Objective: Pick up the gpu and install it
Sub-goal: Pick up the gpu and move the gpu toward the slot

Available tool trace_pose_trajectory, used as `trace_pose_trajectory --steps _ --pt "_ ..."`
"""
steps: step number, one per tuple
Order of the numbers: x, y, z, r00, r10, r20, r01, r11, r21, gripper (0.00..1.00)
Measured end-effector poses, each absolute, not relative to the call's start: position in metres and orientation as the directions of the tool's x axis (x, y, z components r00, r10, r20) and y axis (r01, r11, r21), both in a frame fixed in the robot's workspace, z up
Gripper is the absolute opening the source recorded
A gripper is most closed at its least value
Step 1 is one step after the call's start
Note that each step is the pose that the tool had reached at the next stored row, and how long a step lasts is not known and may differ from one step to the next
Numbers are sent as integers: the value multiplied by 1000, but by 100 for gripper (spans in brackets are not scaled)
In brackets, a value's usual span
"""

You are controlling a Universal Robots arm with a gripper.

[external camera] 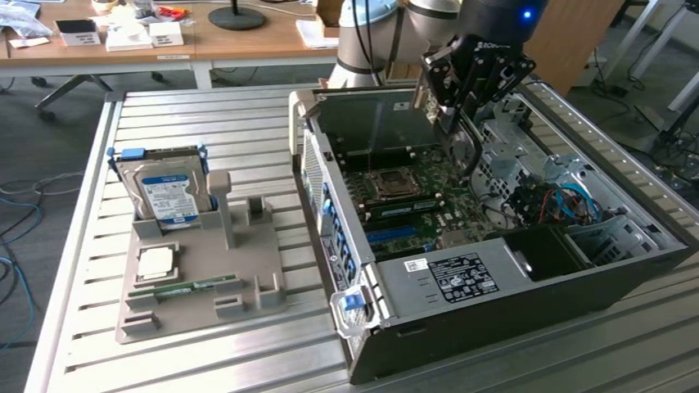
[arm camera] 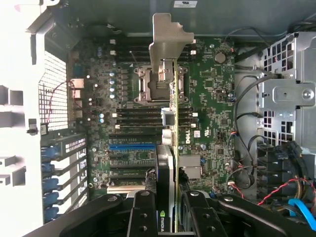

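You've got the pickup done. The pincer [external camera: 457,123] is closed partway, with its two fingers [arm camera: 143,215] clamped on either face of the graphics card [external camera: 464,151]. In the wrist view the card [arm camera: 167,163] shows edge-on. Its green-logo end sits between the fingers, and the silver bracket [arm camera: 168,39] is at the far end.

The card hangs from the pincer over the open computer case [external camera: 327,188], near the case's far end and above the motherboard [external camera: 415,196]. It's clear of the grey tray [external camera: 186,315] that sits on the metal table [external camera: 164,115] toward the exterior view's left. The hard drive [external camera: 169,192] stands in the tray's far corner. A square chip [external camera: 156,262] and a slim green memory stick [external camera: 191,286] lie nearer the tray's front edge. Nothing is touching them.

Install isn't done. The card looks held up off the board, not seated in anything. The blue slot [arm camera: 131,146] on the motherboard [arm camera: 212,98] has nothing in it, and the black slots beside it look bare too. I can't tell exactly how high the bracket end is above the board.

So the grasp and the carry to the case are finished. Lining the card up, seating it in a slot and letting go are left. I'd call it roughly halfway.
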State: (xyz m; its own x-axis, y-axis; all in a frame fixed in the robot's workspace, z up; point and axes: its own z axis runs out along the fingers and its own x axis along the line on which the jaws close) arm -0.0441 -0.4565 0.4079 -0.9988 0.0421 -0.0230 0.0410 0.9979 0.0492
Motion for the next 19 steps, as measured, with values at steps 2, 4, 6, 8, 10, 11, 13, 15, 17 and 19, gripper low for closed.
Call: trace_pose_trajectory --steps 2,4,6,8,10,11,13,15,17,19 --pt "-40 -457 408 -999 42 -23 41 998 49 27" --pt "-35 -457 408 -999 42 -23 41 998 49 27" --pt "-31 -456 408 -999 42 -23 41 998 49 27" --pt "-27 -456 408 -999 42 -23 41 998 49 27" --pt "-22 -456 408 -999 42 -23 41 998 49 27" --pt "-20 -456 408 -999 42 -23 41 998 49 27" --pt "-16 -456 408 -999 42 -23 41 998 49 27" --pt "-12 -456 408 -999 42 -23 41 998 49 27" --pt "-8 -456 408 -999 42 -23 41 998 49 27" --pt "-4 -456 408 -999 42 -23 41 998 50 27"
